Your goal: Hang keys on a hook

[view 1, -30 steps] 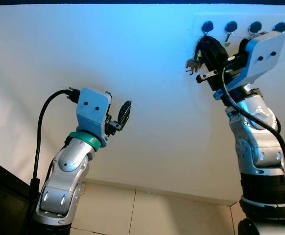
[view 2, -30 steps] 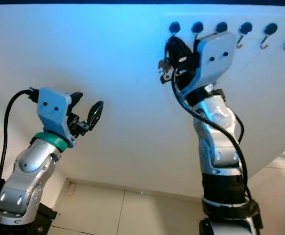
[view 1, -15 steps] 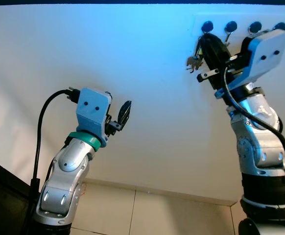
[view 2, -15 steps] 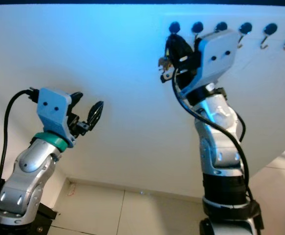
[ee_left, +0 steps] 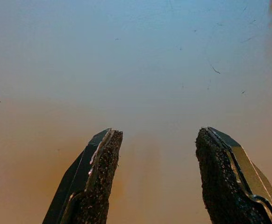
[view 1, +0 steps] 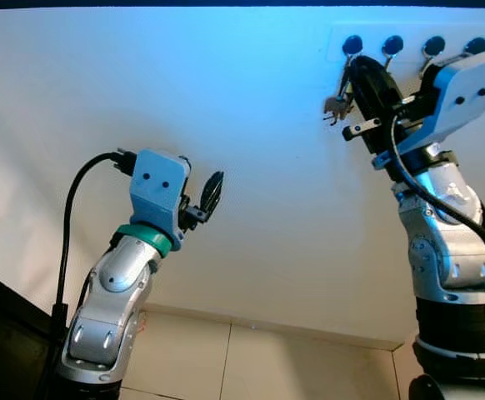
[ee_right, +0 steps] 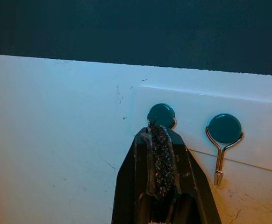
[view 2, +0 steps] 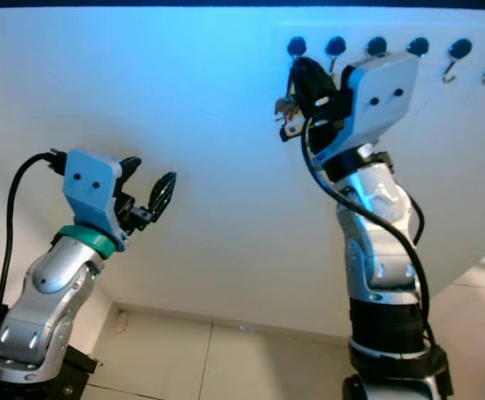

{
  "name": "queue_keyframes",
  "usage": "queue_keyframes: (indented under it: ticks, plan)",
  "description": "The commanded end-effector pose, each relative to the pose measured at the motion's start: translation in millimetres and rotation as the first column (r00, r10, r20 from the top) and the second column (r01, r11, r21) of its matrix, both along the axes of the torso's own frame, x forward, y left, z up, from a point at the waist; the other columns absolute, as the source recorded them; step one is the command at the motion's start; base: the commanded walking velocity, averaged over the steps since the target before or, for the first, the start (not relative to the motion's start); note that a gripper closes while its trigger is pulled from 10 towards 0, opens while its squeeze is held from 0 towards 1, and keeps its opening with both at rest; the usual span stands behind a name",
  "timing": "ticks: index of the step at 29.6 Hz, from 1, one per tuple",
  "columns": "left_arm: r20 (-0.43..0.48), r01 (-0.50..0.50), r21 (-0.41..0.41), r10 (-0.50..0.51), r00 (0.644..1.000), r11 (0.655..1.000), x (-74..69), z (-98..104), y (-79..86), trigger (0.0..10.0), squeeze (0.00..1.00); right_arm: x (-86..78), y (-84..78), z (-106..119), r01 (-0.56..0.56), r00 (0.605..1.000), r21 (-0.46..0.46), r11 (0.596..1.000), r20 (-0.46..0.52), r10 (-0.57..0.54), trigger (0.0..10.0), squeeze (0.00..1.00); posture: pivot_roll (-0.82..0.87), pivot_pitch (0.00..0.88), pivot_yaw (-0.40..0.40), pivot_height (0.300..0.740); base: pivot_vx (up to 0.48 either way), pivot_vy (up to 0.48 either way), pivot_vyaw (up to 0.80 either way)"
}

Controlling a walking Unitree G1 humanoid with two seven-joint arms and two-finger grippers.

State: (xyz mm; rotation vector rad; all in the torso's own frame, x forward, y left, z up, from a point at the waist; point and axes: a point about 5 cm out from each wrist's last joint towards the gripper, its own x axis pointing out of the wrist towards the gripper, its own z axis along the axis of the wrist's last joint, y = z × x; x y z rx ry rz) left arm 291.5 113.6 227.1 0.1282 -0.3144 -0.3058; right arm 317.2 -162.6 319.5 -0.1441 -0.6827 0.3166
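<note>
A bunch of silver keys [view 1: 337, 103] dangles from my right gripper [view 1: 357, 68], which is shut on it, raised high against the white wall. The fingertips sit just under the leftmost hook [view 1: 352, 43] of a white rack [view 2: 355, 33] with dark round knobs. In the right wrist view the closed fingers [ee_right: 160, 140] point at that leftmost knob [ee_right: 161, 114], and they hide its metal hook. The neighbouring hook [ee_right: 220, 156] hangs bare. My left gripper [view 1: 209, 195] is held up lower on the left, open, facing plain wall, with nothing between its pads [ee_left: 103, 158].
Several more hooks [view 2: 457, 65] run along the rack to the right, all bare. A tiled floor [view 1: 251, 362] meets the wall below. A black cable [view 1: 72, 217] loops from my left wrist, and something dark [view 1: 1, 333] stands at the lower left.
My right gripper has barely moved with the keys, keeping its fingertips under the leftmost hook. The left arm has not moved.
</note>
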Motion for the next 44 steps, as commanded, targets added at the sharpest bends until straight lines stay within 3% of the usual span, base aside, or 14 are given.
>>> queue_keyframes:
  ticks: [1, 23, 31, 32, 34, 37, 43, 44]
  plan:
    - [-0.009, 0.000, 0.005, 0.000, 1.000, 1.000, -1.3, -1, 1.3, 10.0, 0.00, -0.1, -1.1, -2, 0.001, 1.000, 0.014, 1.000, -0.011, -0.001, 10.0, 0.00, -0.11, 0.061, 0.149, 0.740, 0.000, 0.000, 0.00]
    - [-0.002, -0.007, 0.005, 0.007, 1.000, 1.000, -1.3, 0, 2.0, 10.0, 0.00, 17.1, 0.8, -6, -0.035, 0.995, 0.047, 0.998, -0.093, 0.040, 10.0, 0.00, -0.10, 0.051, 0.139, 0.740, 0.000, 0.000, 0.00]
    - [-0.003, -0.009, 0.009, 0.009, 1.000, 1.000, -2.2, 0, 2.7, 10.0, 0.00, 19.4, -5.5, -7, -0.070, 0.985, 0.212, 0.975, -0.139, 0.101, 10.0, 0.00, -0.10, 0.050, 0.139, 0.740, 0.000, 0.000, 0.00]
    - [-0.004, -0.009, 0.010, 0.009, 1.000, 1.000, -2.4, -1, 2.9, 10.0, 0.00, 17.5, -8.3, -8, -0.094, 0.981, 0.287, 0.953, -0.139, 0.138, 10.0, 0.00, -0.10, 0.050, 0.140, 0.740, 0.000, 0.000, 0.00]
    - [-0.005, -0.007, 0.011, 0.007, 1.000, 1.000, -2.4, -1, 2.9, 10.0, 0.00, 16.2, -11.3, -11, -0.107, 0.975, 0.350, 0.931, -0.148, 0.168, 10.0, 0.00, -0.10, 0.051, 0.142, 0.740, 0.000, 0.000, 0.00]
    - [-0.005, -0.005, 0.012, 0.005, 1.000, 1.000, -2.5, -1, 2.9, 10.0, 0.00, 15.8, -12.7, -18, -0.107, 0.967, 0.369, 0.923, -0.176, 0.182, 10.0, 0.00, -0.10, 0.051, 0.142, 0.740, 0.000, 0.000, 0.00]
    - [-0.006, -0.003, 0.013, 0.003, 1.000, 1.000, -2.4, -1, 3.0, 10.0, 0.00, 15.3, -9.6, -29, -0.104, 0.959, 0.328, 0.939, -0.217, 0.182, 10.0, 0.00, -0.10, 0.052, 0.146, 0.740, 0.000, 0.000, 0.00]
    - [-0.007, -0.001, 0.013, 0.001, 1.000, 1.000, -2.3, -1, 2.9, 10.0, 0.00, 15.5, -6.2, -37, -0.098, 0.953, 0.278, 0.956, -0.250, 0.171, 10.0, 0.00, -0.10, 0.055, 0.148, 0.740, 0.000, 0.000, 0.00]
